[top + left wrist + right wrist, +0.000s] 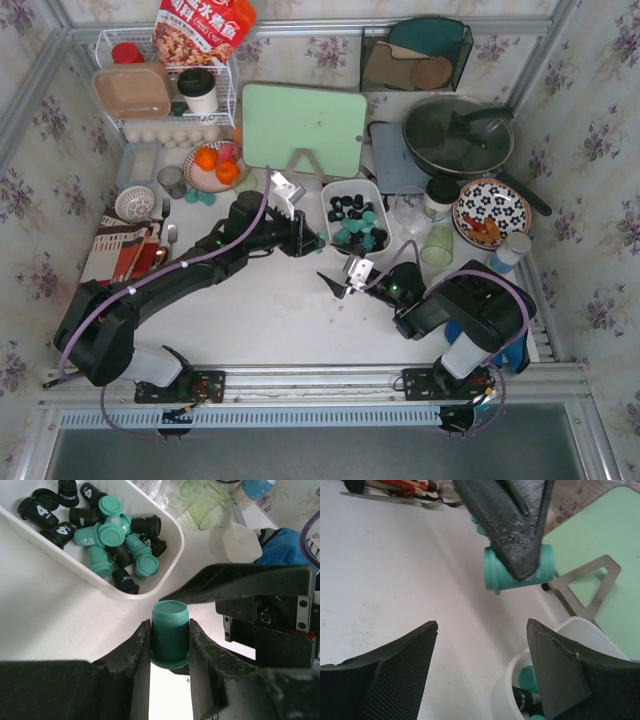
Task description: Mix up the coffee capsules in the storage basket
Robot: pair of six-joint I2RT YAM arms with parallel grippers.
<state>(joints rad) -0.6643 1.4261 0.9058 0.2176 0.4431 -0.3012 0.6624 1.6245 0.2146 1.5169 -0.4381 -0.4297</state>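
The left gripper [170, 647] pinches a teal capsule [170, 622] just outside the storage basket [176, 540], near the spread right gripper [482, 630]

Top cam's up high at the near edge, looking down on the whole table [270, 315]. Wrist cams sit low and super close, pretty much facing each other, both catching the same teal capsule [170, 630] and storage basket [170, 560] corner.
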